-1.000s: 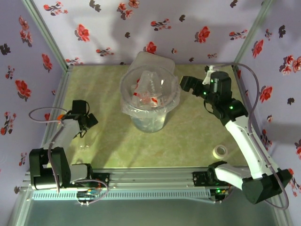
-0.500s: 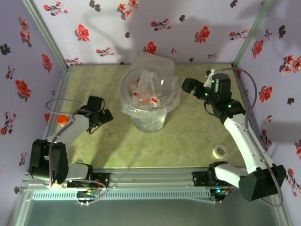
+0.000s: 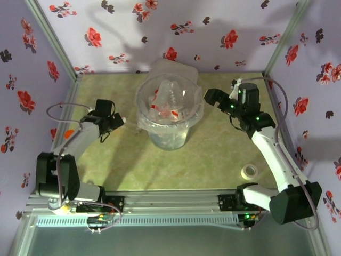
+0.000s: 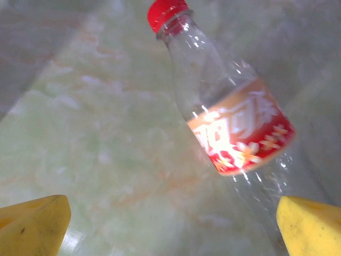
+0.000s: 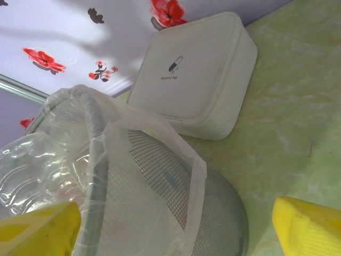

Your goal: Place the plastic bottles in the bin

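Observation:
A clear plastic bottle (image 4: 229,117) with a red cap and a red-and-white label lies on the green table in the left wrist view, its base running toward my right-hand yellow fingertip (image 4: 311,226). My left gripper (image 4: 173,229) hangs open over it, with bare table between the fingers. From above, the left gripper (image 3: 113,124) is left of the bin (image 3: 140,109). Crushed bottles (image 3: 168,104) lie inside the bin. My right gripper (image 3: 210,97) is open at the bin's right rim, holding nothing. Its wrist view shows the bag-lined bin wall (image 5: 160,176) and a crushed bottle (image 5: 32,165) inside.
A white zipped pouch (image 3: 178,68) lies behind the bin, against the back wall. A white tape roll (image 3: 249,171) sits at the front right. An orange cap (image 3: 68,134) shows by the left arm. Flowered walls close in the table on three sides.
My left arm has swung from the table's left edge toward the bin, then drawn slightly farther back. The right gripper has barely shifted beside the rim.

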Robot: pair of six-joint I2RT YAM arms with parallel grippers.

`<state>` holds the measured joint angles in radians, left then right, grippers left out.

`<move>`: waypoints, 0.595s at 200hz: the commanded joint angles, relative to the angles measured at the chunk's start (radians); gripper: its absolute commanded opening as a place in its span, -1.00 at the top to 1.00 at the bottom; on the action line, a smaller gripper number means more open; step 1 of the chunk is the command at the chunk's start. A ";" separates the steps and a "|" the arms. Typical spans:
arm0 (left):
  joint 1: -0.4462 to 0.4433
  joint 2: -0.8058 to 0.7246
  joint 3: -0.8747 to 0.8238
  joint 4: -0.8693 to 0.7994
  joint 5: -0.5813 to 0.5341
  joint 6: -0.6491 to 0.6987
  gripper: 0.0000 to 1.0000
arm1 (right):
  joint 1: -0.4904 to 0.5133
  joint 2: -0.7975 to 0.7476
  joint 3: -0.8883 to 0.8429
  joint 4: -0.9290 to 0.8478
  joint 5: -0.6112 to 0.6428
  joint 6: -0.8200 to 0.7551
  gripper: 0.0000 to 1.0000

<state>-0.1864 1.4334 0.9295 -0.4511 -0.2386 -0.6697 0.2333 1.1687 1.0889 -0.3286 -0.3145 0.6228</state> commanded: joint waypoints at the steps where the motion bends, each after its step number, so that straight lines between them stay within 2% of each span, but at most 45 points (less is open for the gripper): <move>1: 0.001 0.078 0.083 0.210 0.037 -0.033 -0.99 | -0.007 0.000 -0.001 0.025 -0.038 0.024 -0.87; 24: -0.010 0.213 0.174 0.284 0.086 -0.091 -0.99 | -0.006 -0.022 -0.009 -0.008 -0.015 0.013 -0.86; 55: -0.025 0.399 0.302 0.170 0.122 -0.159 -1.00 | -0.010 -0.051 -0.010 -0.060 0.005 -0.003 -0.86; 64: -0.029 0.396 0.276 0.183 0.122 -0.177 -0.99 | -0.012 -0.060 0.000 -0.091 0.018 -0.019 -0.86; 82: -0.035 0.376 0.182 0.333 0.140 -0.235 -0.93 | -0.015 -0.077 0.000 -0.116 0.041 -0.038 -0.87; 119: -0.040 0.486 0.222 0.346 0.234 -0.235 -0.87 | -0.019 -0.055 -0.014 -0.059 -0.020 0.011 -0.86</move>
<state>-0.2192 1.8568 1.1339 -0.1539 -0.0753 -0.8673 0.2203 1.1107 1.0832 -0.4095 -0.3054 0.6128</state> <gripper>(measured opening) 0.953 0.933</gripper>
